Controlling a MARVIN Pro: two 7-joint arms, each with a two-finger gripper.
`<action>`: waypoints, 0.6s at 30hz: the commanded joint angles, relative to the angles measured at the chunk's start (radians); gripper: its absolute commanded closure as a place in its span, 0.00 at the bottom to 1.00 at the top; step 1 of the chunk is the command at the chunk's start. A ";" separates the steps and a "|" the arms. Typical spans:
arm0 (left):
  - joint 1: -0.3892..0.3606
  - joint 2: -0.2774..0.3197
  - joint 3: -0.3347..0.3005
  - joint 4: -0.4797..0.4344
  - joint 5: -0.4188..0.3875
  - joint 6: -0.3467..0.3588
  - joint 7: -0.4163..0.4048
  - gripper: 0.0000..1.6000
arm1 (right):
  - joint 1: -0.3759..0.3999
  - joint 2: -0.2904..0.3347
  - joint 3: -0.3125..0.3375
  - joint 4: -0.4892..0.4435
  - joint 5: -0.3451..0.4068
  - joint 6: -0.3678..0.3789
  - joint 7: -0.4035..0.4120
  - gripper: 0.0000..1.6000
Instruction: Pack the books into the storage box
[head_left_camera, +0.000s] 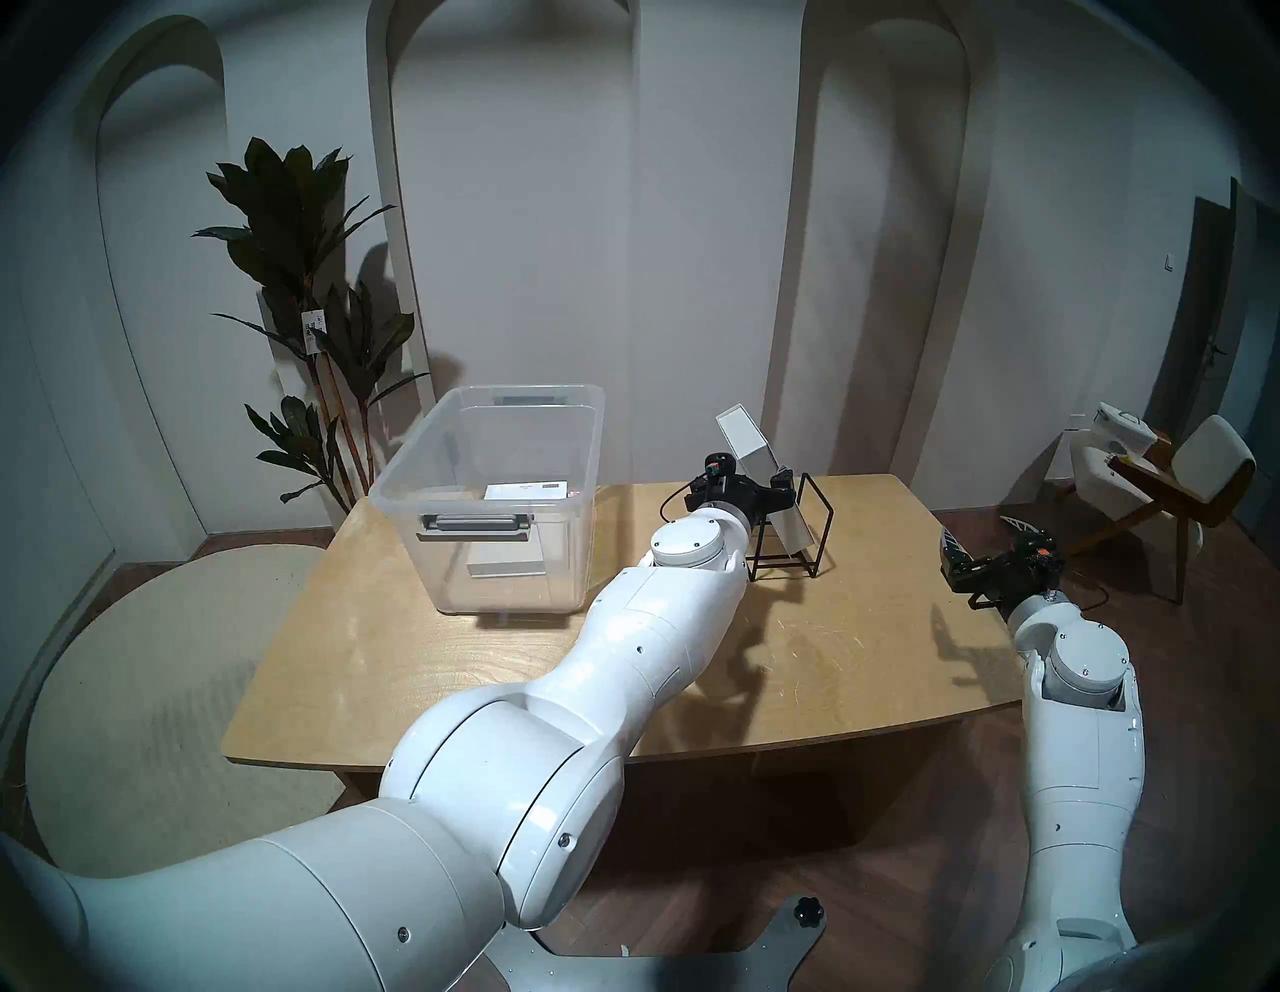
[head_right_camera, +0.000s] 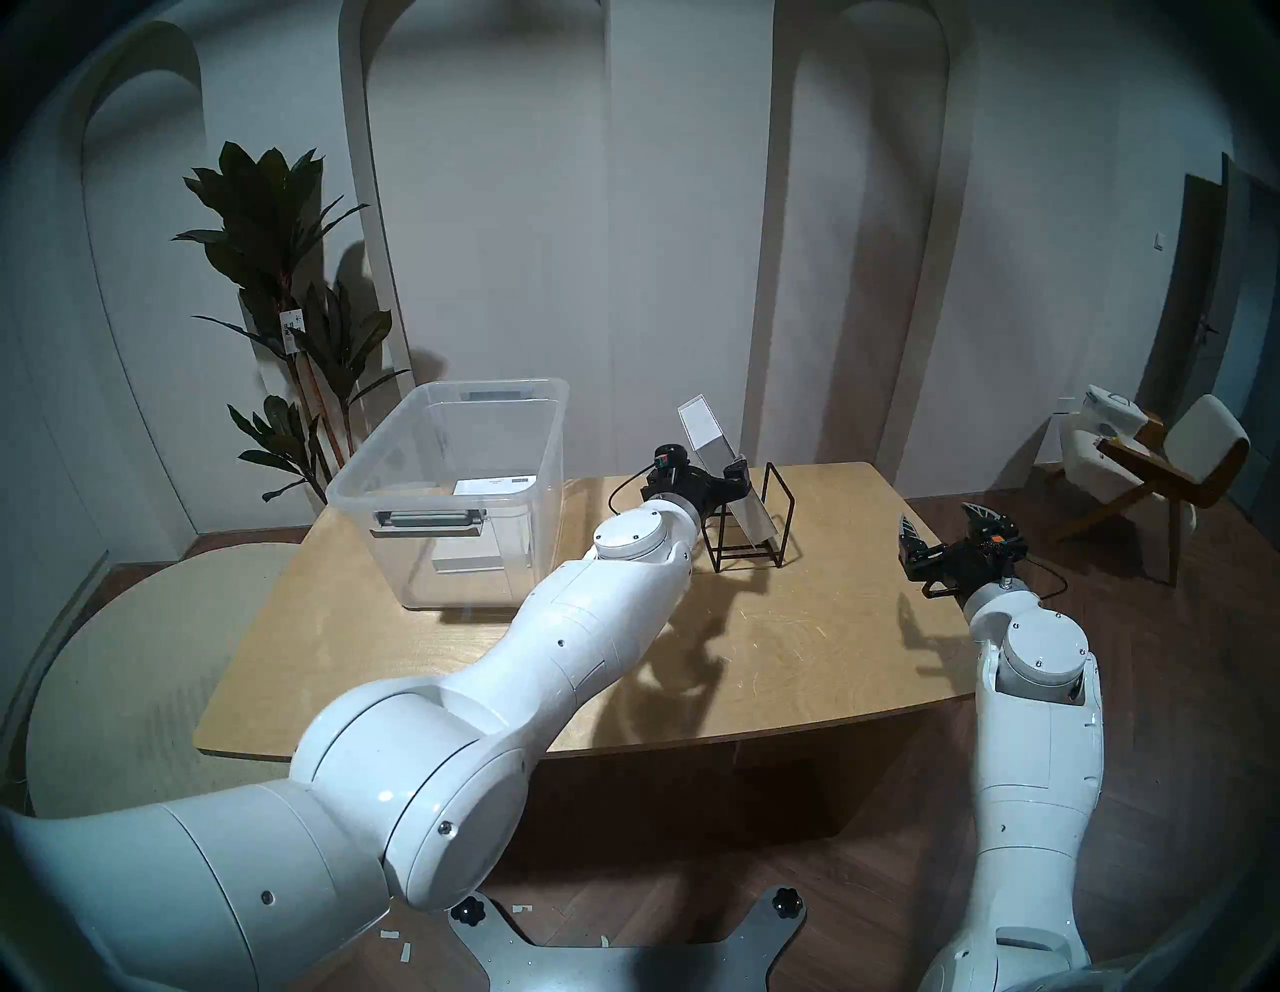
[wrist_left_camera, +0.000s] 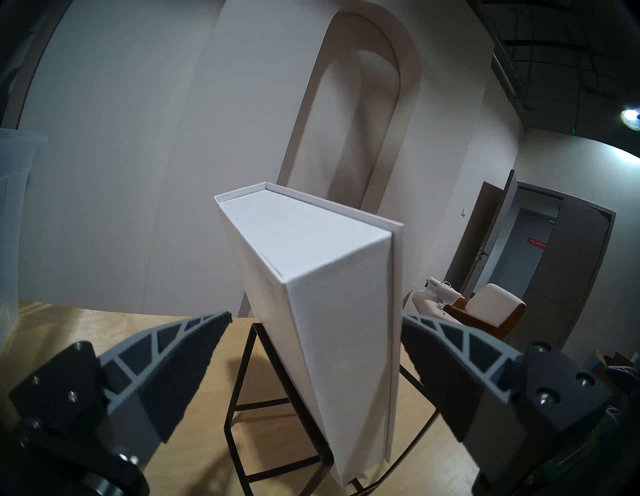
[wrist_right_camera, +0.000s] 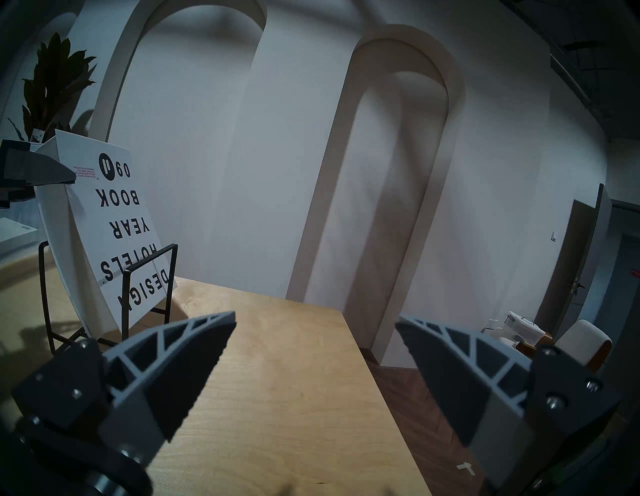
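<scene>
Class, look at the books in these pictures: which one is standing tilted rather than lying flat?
The tall white book leaning in the black wire rack, between the left claw's open fingers. The other book lies flat inside the clear box.

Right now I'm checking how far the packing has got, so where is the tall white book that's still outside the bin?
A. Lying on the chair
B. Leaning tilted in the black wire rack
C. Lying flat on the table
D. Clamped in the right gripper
B: the tall white book leans tilted in the black wire rack, between the open fingers of the left gripper, not yet gripped.

White arched walls (head_left_camera: 692, 208), wood floor (head_left_camera: 1212, 623), plant (head_left_camera: 305, 277).
</scene>
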 joint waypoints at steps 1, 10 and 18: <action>-0.084 -0.007 0.003 0.048 0.002 -0.054 -0.057 1.00 | 0.009 0.002 -0.003 -0.021 0.002 -0.010 0.001 0.00; -0.106 0.009 0.049 -0.005 0.043 -0.110 -0.104 1.00 | 0.010 0.003 -0.003 -0.019 0.002 -0.008 0.001 0.00; -0.135 0.031 0.104 -0.110 0.115 -0.169 -0.112 1.00 | 0.011 0.004 -0.003 -0.016 0.002 -0.007 0.001 0.00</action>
